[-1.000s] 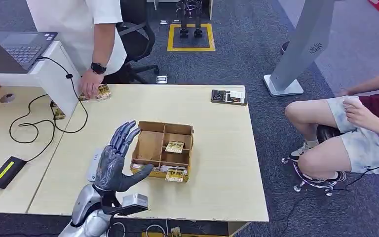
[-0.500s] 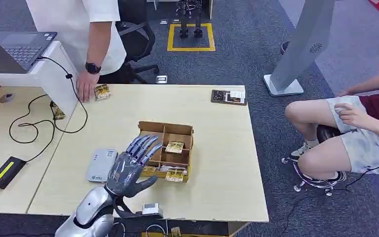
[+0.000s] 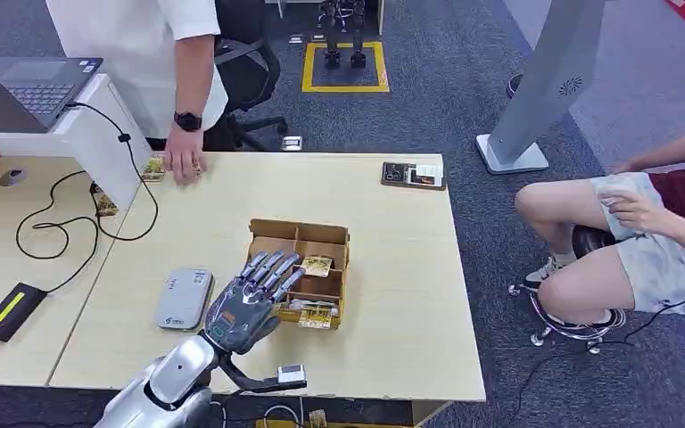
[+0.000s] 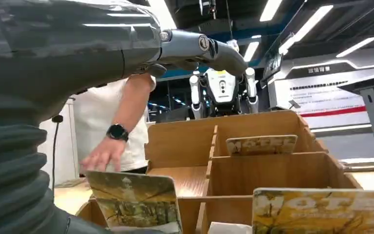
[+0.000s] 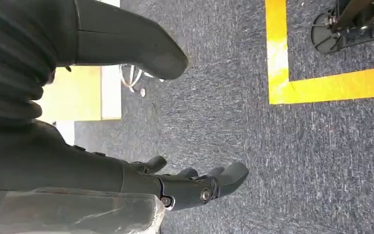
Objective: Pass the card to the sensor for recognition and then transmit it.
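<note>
A cardboard divider box (image 3: 300,229) stands in the middle of the table with yellow patterned cards in it: one card (image 3: 316,265) in a middle compartment, another (image 3: 317,315) along the front. My left hand (image 3: 251,300) hovers over the box's front left corner, fingers spread, holding nothing. In the left wrist view the box's walls (image 4: 185,141) are close ahead, with cards (image 4: 134,201) (image 4: 261,145) standing upright and my fingers (image 4: 195,46) reaching above them. The grey sensor (image 3: 184,298) lies flat left of the box. My right hand (image 5: 185,185) hangs over carpet, empty, fingers apart.
A person in white stands at the far left with a hand (image 3: 183,165) on cards at the table's back edge. Cables (image 3: 53,223) and a black adapter (image 3: 11,309) lie on the left table. A small tray (image 3: 413,174) sits back right. Another person (image 3: 651,223) sits right.
My left hand has dropped from a raised pose and moved right toward the box's front left corner, uncovering the grey sensor. The standing person's hand shifted along the table's back edge.
</note>
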